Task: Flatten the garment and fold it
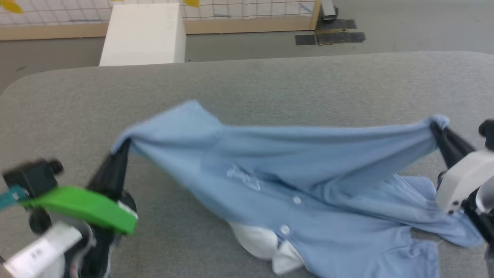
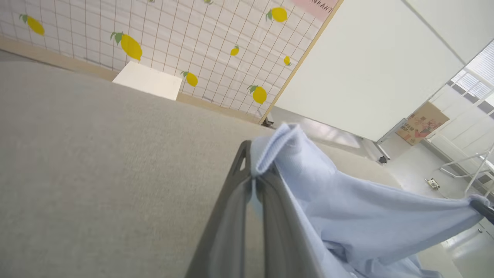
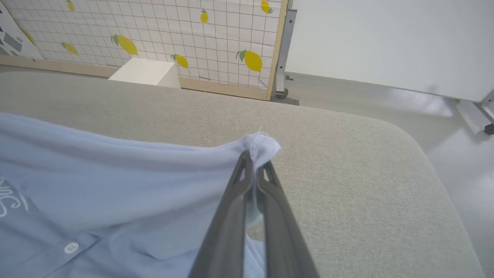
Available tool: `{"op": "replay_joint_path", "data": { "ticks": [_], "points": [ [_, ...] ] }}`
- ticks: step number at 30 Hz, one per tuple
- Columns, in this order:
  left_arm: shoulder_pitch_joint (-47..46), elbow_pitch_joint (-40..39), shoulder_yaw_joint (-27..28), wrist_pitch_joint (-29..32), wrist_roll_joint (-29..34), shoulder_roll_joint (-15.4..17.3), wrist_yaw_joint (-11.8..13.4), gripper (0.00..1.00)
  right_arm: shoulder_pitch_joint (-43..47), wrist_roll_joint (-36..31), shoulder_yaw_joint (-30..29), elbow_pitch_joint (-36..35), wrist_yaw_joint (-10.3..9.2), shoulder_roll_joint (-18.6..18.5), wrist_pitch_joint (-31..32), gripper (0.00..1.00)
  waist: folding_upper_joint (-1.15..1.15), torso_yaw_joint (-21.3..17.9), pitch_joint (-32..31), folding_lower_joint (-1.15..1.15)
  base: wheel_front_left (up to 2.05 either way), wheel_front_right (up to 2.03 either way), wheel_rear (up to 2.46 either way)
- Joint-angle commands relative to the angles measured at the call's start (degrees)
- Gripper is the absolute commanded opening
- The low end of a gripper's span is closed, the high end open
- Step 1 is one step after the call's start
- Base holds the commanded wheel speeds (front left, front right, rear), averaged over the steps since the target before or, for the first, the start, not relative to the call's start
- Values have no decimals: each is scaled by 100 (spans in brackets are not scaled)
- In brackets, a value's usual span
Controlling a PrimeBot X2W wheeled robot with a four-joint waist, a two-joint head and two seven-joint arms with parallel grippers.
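The garment (image 1: 293,170), a light blue polo shirt, hangs stretched between the robot's two arms over the grey worktop (image 1: 270,77). Its upper edge is drawn taut from near the left edge towards the right edge, and the rest slumps onto the surface towards the near edge. The left jaws are pressed fully together on a bunched tip of blue cloth, seen sandwiched between the dark fingers (image 2: 224,231) in the left wrist view. The right jaws are likewise closed tight on a small tuft at the opposite end of that edge. The white collar part (image 1: 258,239) lies crumpled close to the near edge. The white buttons (image 1: 296,200) and white chest lettering (image 1: 243,175) face up just beyond it. A white box (image 1: 142,34) stands past the far edge.

The knit looks light, soft and limp, sagging wherever it is unsupported, and pinches this small could slip under a hard pull. Hem corners and shoulder seams look the surest places to grip when spreading it flat. Which corners are held now cannot be told. Flattening appears under way, with no fold yet made.
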Motion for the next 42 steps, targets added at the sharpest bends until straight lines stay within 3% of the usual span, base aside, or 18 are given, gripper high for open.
{"op": "replay_joint_path", "data": {
  "ticks": [1,7,14,20,26,35,42],
  "points": [
    [-429,-62,72,75,-86,99,-15,0,-277,-43,33,-153,-9,-119,157,0,0,-138,-8,0,0,0,0],
    [-2126,186,133,317,34,353,54,0,-1540,24,254,-252,-9,-487,721,0,0,-198,391,0,0,0,0],
    [-4514,1133,42,412,299,402,240,0,-3683,26,596,543,-9,-688,1028,0,0,-259,1268,0,0,0,0],
    [-6486,2003,19,-26,716,336,421,0,-5381,-378,892,1448,-9,-649,789,0,0,-289,1995,0,0,0,0],
    [-8127,2891,9,-710,1093,347,431,0,-6744,-970,986,2271,-9,-431,234,0,0,-342,2458,0,0,0,0],
    [-9757,3694,24,-1914,1271,320,81,0,-7997,-1837,683,3064,-9,-58,-813,0,0,-368,2662,0,0,0,0],
    [-9246,4395,-115,-2194,1191,408,-393,0,-7578,-1852,765,3697,-9,77,-1422,0,0,-246,2477,0,0,0,0]
  ]
}}
